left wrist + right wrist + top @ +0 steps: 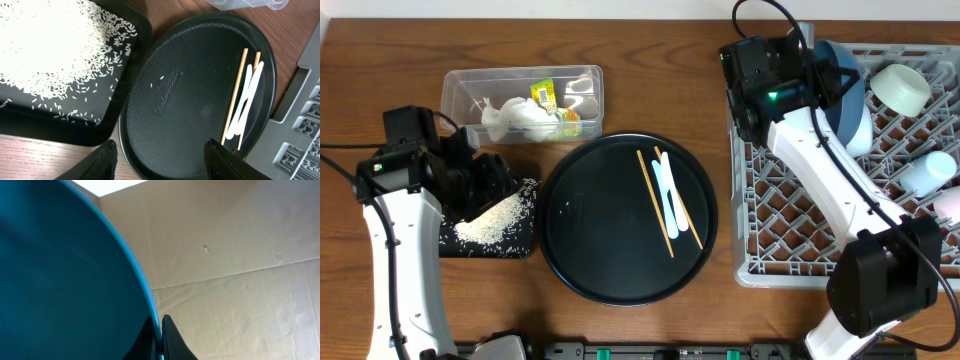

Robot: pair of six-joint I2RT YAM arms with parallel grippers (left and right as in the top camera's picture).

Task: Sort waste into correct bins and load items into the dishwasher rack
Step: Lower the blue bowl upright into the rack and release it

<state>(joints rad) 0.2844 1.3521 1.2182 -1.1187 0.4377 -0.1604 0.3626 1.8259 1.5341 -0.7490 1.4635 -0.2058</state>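
Risk: right gripper (160, 325) pinches blue bowl (60, 280) by thin rim only; we judge bowl may pivot, slip onto dishwasher rack (790, 230), striking white cup (902, 87). Left gripper (160, 155) spread, empty.

Brown wooden table (370, 50), creased cardboard wall (240, 245), bright patch (115, 184) above
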